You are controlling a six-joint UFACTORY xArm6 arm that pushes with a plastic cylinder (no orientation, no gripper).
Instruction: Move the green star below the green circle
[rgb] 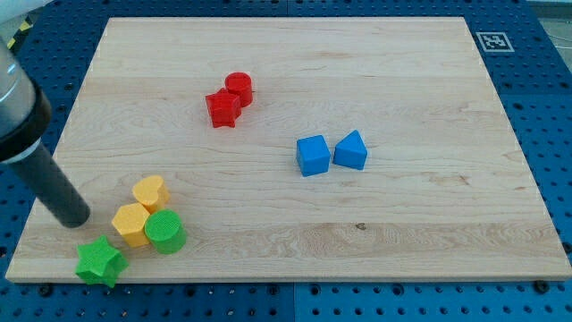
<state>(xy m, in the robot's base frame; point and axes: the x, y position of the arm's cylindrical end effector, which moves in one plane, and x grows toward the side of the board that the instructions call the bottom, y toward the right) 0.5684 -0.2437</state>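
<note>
The green star (99, 261) lies near the board's bottom left corner. The green circle (165, 232) sits just to its upper right, touching a yellow hexagon-like block (131, 224). My tip (71, 220) rests on the board at the view's left, above and slightly left of the green star, a short gap away from it and from the yellow block.
A yellow heart-like block (151, 191) sits above the yellow hexagon. A red star (222, 108) and red circle (239, 88) touch near the top middle. A blue cube (312, 155) and a blue wedge-like block (350, 151) lie at centre right. The wooden board (402, 233) ends close below the green star.
</note>
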